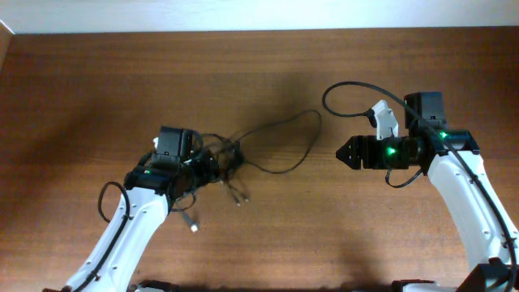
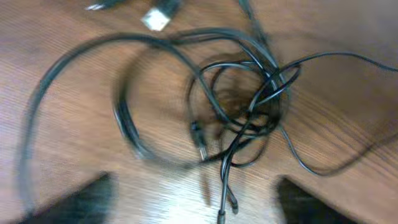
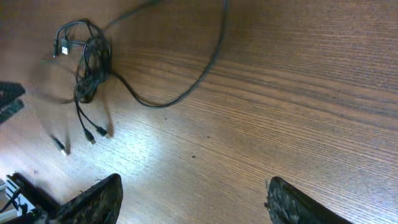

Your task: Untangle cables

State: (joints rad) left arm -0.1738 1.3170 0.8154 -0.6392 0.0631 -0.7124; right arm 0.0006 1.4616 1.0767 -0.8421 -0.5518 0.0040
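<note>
The cables (image 1: 229, 154) are thin black cords knotted into a tangle left of the table's middle. One long loop (image 1: 300, 150) runs out to the right. Loose plug ends (image 1: 239, 199) lie in front of the tangle. My left gripper (image 1: 212, 165) is at the left side of the tangle. In the left wrist view its fingers (image 2: 193, 202) are spread wide, the knot (image 2: 249, 106) lies just ahead, and two thin plug ends (image 2: 225, 202) trail between the fingers, not gripped. My right gripper (image 1: 345, 152) is open and empty, right of the loop. The right wrist view shows the tangle (image 3: 90, 56) far off from its fingers (image 3: 193, 199).
A pale plug (image 1: 193, 225) lies near the left arm, and also shows in the left wrist view (image 2: 155, 18). A thicker black cable (image 1: 336, 91) loops off the right arm. The table's far edge (image 1: 259, 31) runs along the top.
</note>
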